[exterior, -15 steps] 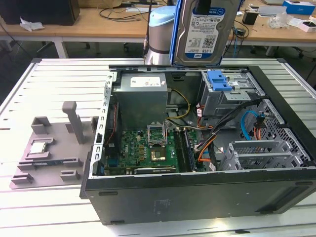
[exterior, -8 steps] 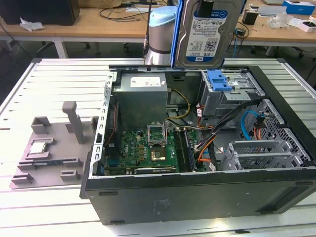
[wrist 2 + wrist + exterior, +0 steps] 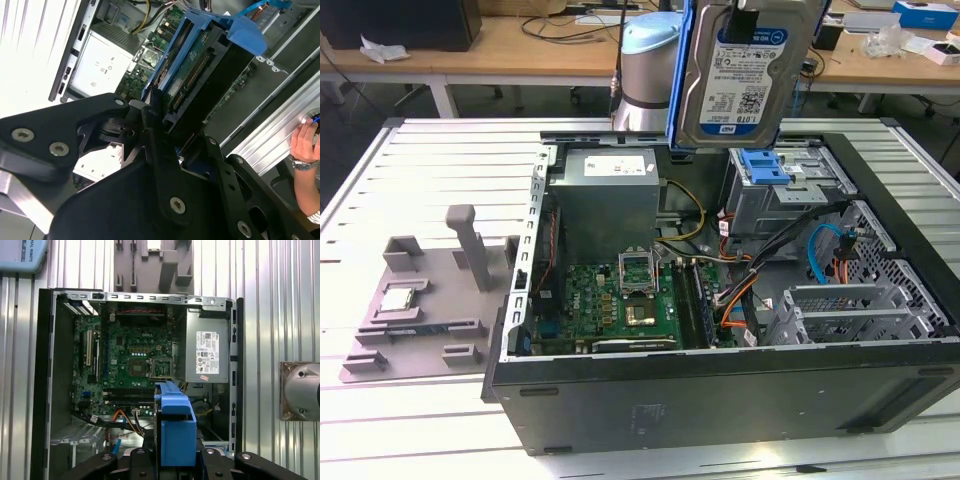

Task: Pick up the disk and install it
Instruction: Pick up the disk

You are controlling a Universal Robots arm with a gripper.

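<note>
A ribbed metal worktop fills the foreground. On it lies an open black computer case, its side panel off. Towards the exterior view's left, touching the case wall, sits a grey moulded fixture tray with a small square processor chip set in it.

Inside the case are a green motherboard, a grey power supply behind it, and a metal drive bay with a blue bracket on top, towards the exterior view's right.

Above the far part of the case, clear of the bay, hangs the disk. It is upright, its label facing the camera and its blue frame along one edge. The gripper is clamped on it from above. Behind stands the arm's pale blue and silver column.

Farther back, wooden desks carry cables and boxes.

The exterior view cuts off the top of the disk and most of the gripper. In the second wrist view, black gripper links cover the disk's near end, and a person's hand shows at the edge, cut off at the forearm.
</note>
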